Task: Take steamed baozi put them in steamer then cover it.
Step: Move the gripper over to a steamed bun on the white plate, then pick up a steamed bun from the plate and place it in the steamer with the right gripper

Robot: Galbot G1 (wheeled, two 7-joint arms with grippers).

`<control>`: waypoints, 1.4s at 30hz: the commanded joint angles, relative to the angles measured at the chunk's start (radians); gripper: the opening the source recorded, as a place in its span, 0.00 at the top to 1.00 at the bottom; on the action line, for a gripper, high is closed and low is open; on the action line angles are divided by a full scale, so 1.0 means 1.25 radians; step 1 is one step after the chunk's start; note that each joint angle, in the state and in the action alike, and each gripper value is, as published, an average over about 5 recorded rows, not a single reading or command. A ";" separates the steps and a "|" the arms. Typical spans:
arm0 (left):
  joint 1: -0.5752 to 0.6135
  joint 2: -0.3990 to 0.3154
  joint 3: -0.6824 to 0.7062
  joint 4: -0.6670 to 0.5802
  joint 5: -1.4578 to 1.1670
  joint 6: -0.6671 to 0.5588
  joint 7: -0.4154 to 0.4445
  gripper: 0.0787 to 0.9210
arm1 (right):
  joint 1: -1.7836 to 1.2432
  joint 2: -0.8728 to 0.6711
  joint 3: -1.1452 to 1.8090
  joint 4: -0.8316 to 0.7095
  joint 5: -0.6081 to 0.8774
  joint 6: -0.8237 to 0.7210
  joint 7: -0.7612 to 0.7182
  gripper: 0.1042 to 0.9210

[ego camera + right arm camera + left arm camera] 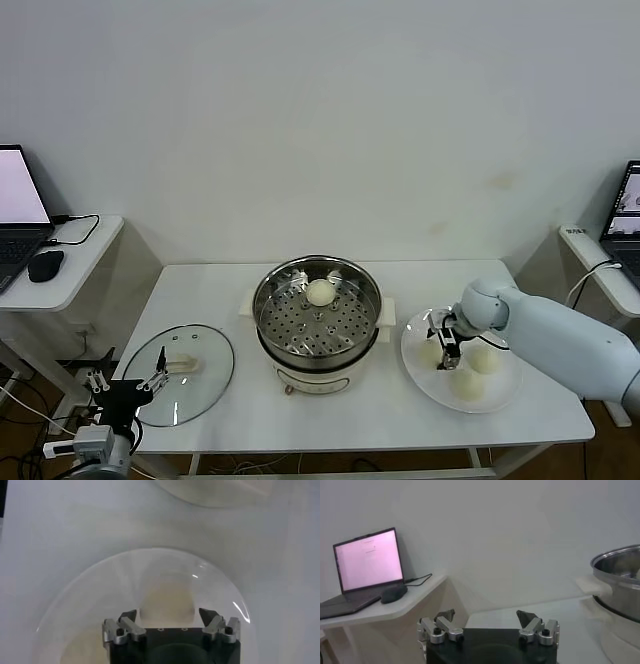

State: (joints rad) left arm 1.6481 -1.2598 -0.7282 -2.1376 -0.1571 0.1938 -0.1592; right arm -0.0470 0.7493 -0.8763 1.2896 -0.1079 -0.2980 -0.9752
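Note:
The steamer (318,325) stands mid-table with one baozi (320,292) on its perforated tray. Three more baozi lie on a white plate (500,400) to its right. My right gripper (445,348) is open and low over the plate, its fingers on either side of the nearest bun (431,352). In the right wrist view that bun (167,599) lies between the spread fingertips (128,617) of the gripper (168,616). The cover (205,385) lies flat at the table's left. My left gripper (125,380) is open and empty off the table's left front corner, beside the cover.
A side table (70,285) at the left holds a laptop (367,562) and a mouse (394,594). Another laptop (625,215) stands at the far right. The steamer's rim (620,565) shows in the left wrist view.

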 commanded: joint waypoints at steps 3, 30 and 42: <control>0.000 0.001 0.001 -0.001 0.001 0.000 0.000 0.12 | 0.001 0.010 0.006 -0.008 -0.006 0.002 -0.004 0.33; -0.005 0.018 0.006 -0.028 -0.005 0.003 0.000 0.12 | 0.676 0.012 -0.314 0.239 0.411 -0.123 0.002 0.35; 0.005 0.015 -0.019 -0.032 -0.014 0.000 0.000 0.12 | 0.542 0.337 -0.295 0.152 0.556 -0.273 0.145 0.35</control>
State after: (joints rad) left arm 1.6550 -1.2444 -0.7487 -2.1769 -0.1738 0.1935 -0.1592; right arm 0.6334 0.9152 -1.2049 1.5223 0.4342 -0.5188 -0.8981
